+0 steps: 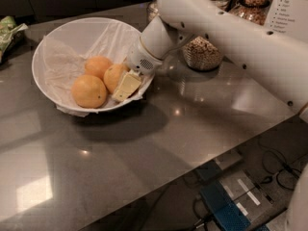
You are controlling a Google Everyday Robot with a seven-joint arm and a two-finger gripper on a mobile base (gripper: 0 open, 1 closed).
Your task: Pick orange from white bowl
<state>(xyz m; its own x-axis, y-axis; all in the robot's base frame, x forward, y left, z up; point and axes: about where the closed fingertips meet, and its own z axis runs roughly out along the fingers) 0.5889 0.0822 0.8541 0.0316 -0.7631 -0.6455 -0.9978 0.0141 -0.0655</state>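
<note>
end effector [124, 84] in white bowl [62, 37] against middle orange [114, 75], largest orange [89, 91] just beside; open or closed: cannot tell.

a canteen or snack kitchen, it seemed: grey counter [192, 124], jars [202, 52] of grains, a printed allergen sign [291, 8]. the gripper [126, 85] sat inside the white bowl [77, 32].
</note>
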